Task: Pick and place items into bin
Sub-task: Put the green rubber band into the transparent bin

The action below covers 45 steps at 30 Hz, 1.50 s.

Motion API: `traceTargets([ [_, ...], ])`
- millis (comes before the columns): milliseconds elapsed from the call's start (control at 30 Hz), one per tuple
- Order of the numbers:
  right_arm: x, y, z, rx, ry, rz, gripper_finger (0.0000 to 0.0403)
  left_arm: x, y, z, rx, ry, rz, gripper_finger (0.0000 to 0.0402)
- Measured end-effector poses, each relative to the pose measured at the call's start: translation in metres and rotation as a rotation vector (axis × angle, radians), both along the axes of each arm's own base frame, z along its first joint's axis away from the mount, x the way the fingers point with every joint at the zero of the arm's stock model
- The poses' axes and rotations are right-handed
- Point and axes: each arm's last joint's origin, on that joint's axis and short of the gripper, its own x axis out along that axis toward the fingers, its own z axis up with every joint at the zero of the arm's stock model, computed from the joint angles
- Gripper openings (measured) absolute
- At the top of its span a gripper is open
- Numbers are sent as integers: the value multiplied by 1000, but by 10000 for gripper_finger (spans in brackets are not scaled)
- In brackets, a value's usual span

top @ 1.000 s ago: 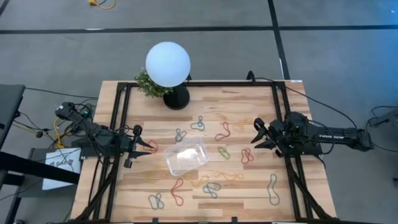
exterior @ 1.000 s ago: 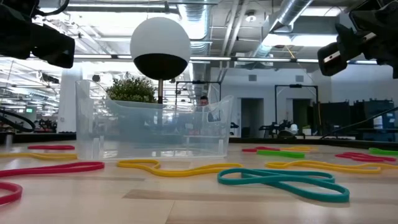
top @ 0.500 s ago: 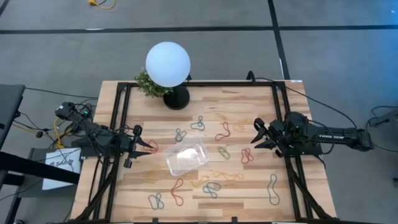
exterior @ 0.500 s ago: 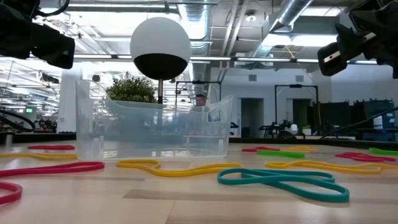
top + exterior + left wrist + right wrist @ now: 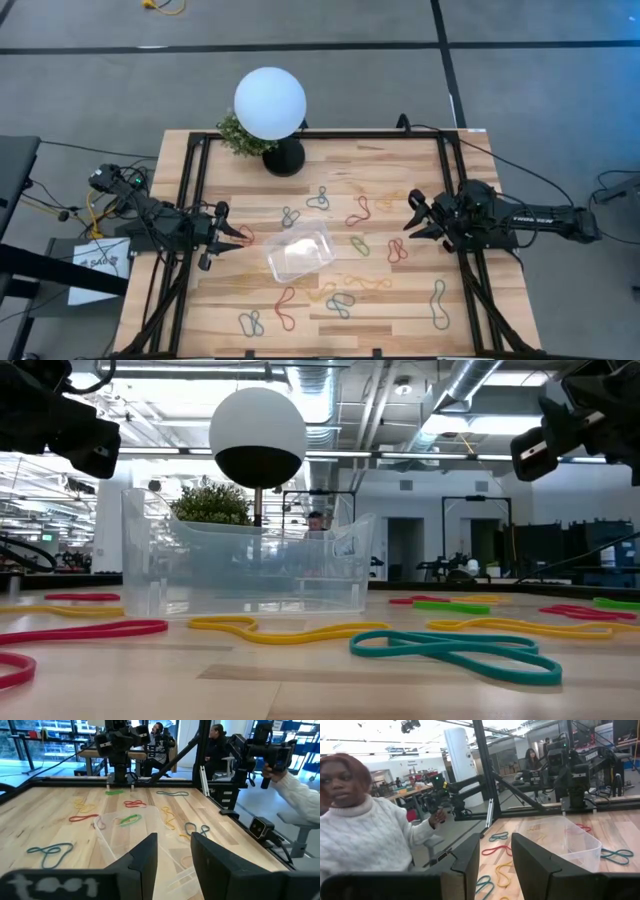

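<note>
Several thin coloured loops lie flat and scattered on the wooden table, among them a red one by my left gripper, a green one, a red one and a teal one. The clear bin stands on its base mid-table, also seen as the bin in the low view, and looks empty. My left gripper hovers open at the table's left edge, above the table. My right gripper hovers open right of centre. Both point at the bin, and neither holds anything.
A white globe lamp on a black base and a small plant stand at the far edge. A black frame rail runs round the table. A person in a white sweater stands beyond the table's edge.
In the low view my left gripper has turned slightly. Nothing on the table has moved.
</note>
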Motion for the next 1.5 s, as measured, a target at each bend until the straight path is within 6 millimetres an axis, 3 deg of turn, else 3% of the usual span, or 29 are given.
traceTargets([
  [333,0,0,2,-33,-41,-4,107,0,0,0,-58,6,15,110],
  [600,0,-1,2,-29,-42,-55,107,1,4,6,-43,-65,138,110],
  [833,3,-11,-1,9,-3,-390,107,1,4,8,-27,-81,147,110],
  [1233,3,-22,-14,20,132,-765,107,1,3,0,-113,8,132,110],
  [1333,4,-21,-9,16,146,-719,107,1,3,0,-109,9,131,110],
  [1500,10,-20,38,-59,192,-712,107,1,3,0,-91,7,133,110],
])
